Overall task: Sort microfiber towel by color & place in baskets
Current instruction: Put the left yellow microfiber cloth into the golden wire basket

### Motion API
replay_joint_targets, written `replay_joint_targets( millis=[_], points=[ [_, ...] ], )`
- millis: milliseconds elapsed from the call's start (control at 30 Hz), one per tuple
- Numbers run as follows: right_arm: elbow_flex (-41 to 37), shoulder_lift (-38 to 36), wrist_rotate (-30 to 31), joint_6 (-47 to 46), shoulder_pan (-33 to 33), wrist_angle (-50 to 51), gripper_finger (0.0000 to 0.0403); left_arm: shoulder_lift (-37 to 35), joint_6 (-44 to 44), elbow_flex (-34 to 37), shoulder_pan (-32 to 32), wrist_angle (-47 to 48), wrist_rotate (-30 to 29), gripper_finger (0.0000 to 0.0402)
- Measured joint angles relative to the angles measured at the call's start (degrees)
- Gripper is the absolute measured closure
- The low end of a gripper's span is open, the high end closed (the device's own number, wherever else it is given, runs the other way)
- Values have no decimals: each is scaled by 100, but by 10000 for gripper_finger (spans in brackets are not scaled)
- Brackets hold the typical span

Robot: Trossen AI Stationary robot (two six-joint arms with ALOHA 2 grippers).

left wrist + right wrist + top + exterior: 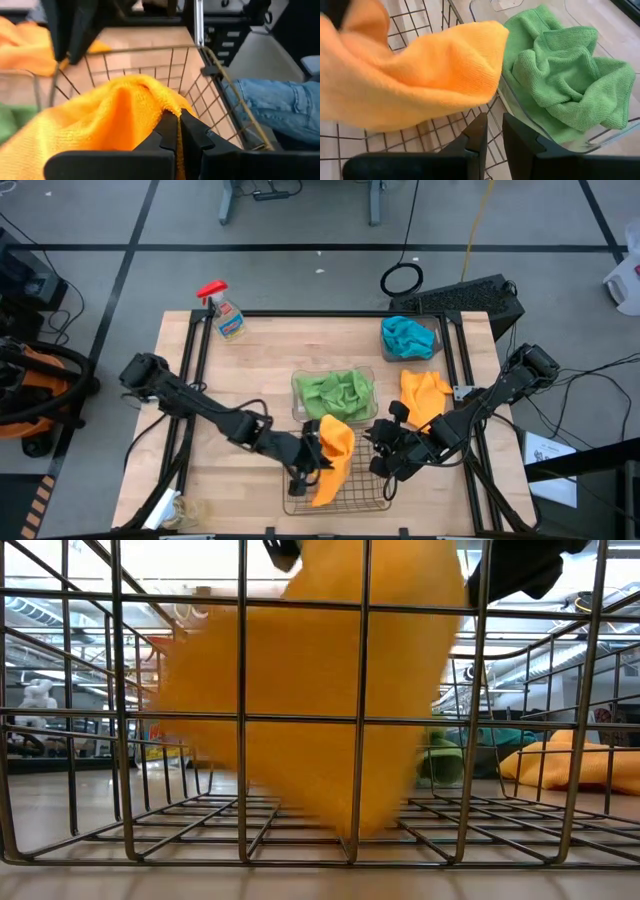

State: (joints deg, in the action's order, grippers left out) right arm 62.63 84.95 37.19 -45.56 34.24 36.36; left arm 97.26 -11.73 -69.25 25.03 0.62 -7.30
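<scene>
My left gripper (312, 452) is shut on a yellow-orange towel (335, 455) above the copper wire basket (335, 502) at the table's near edge. The towel fills the low view (310, 690) inside the basket's mesh. My right gripper (378, 438) is just right of the basket, its fingers (480, 137) close together and empty. Green towels (333, 392) lie in the clear basket (297, 385) behind the wire one. Teal towels (408, 338) lie in a basket at the far right. A second yellow-orange towel (425, 395) lies on the table. My left gripper pinches a bunched fold of the yellow-orange towel (167, 107) between its two fingers. The towel hangs below the gripper and inside the wire basket, slack. Its lower corner (350, 825) reaches down near the basket's floor; whether it touches, I cannot tell.
A spray bottle with a red trigger (225, 315) stands at the far left of the table. A person's leg in jeans (280, 105) shows beyond the table's near edge. The bare wood (230, 480) left of the wire basket is free.
</scene>
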Motion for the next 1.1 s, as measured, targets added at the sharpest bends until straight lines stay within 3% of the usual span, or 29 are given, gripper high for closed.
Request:
replay_joint_targets(
  millis=[300, 500, 667, 900, 1100],
  points=[
    [2, 0, -15, -17, 0, 224, 351, 698, 0, -2, -287, -272, 147, 391],
    [2, -2, -33, -36, 0, 279, 351, 1186, -9, -2, -364, -597, 828, 391],
    [4, -4, -222, -289, 0, 615, 351, 1443, -358, -2, -421, -599, 901, 388],
    [4, -4, -461, -897, 0, 1225, 351, 1513, -450, -2, -487, -675, 920, 335],
    [4, -4, -459, -898, 0, 1268, 351, 1452, -570, -6, -477, -991, 912, 276]
  ],
)
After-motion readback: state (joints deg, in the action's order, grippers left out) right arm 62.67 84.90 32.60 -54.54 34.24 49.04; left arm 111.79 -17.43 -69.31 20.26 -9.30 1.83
